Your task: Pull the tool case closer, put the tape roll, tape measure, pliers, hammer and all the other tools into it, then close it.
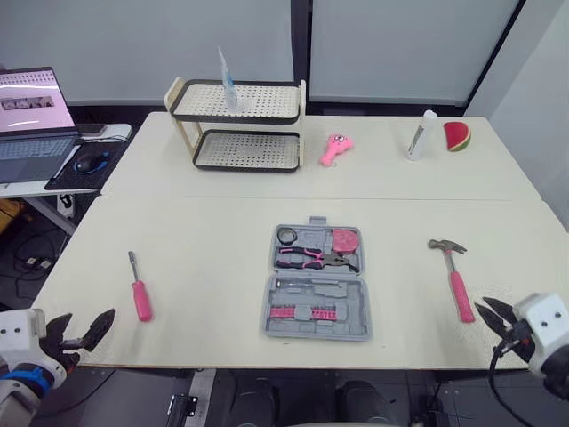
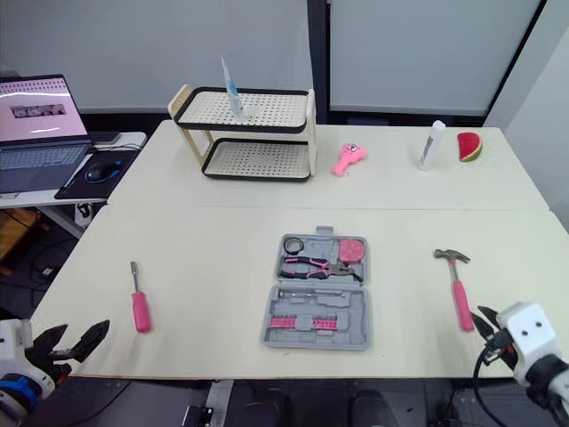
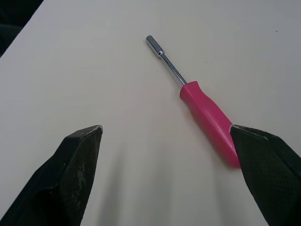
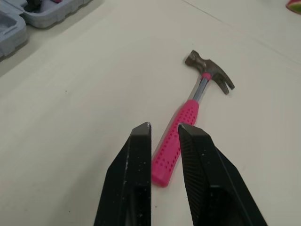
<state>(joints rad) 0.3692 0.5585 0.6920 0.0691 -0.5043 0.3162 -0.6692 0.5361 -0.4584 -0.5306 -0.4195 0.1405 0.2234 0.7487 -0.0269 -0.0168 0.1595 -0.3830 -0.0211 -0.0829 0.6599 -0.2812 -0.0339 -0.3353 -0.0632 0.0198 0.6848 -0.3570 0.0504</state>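
Note:
The grey tool case [image 1: 316, 283] lies open at the table's middle. Its far half holds a black tape roll [image 1: 286, 235], a pink tape measure [image 1: 346, 240] and pliers [image 1: 307, 258]. Pink bits [image 1: 307, 312] sit in the near half. To the left of the case lies a pink-handled screwdriver [image 1: 139, 289]. My left gripper [image 1: 80, 334] hangs open just short of it, over the table's front left corner. A pink-handled hammer [image 4: 188, 127] lies to the right of the case. My right gripper [image 4: 165, 129] points at its handle end, fingers nearly together with nothing between them.
A two-tier rack [image 1: 238, 124] with a tube on top stands at the back. A pink toy [image 1: 336, 149], a white bottle [image 1: 420, 135] and a watermelon slice [image 1: 456, 136] lie at the back right. A laptop [image 1: 31, 111] sits on a side desk to the left.

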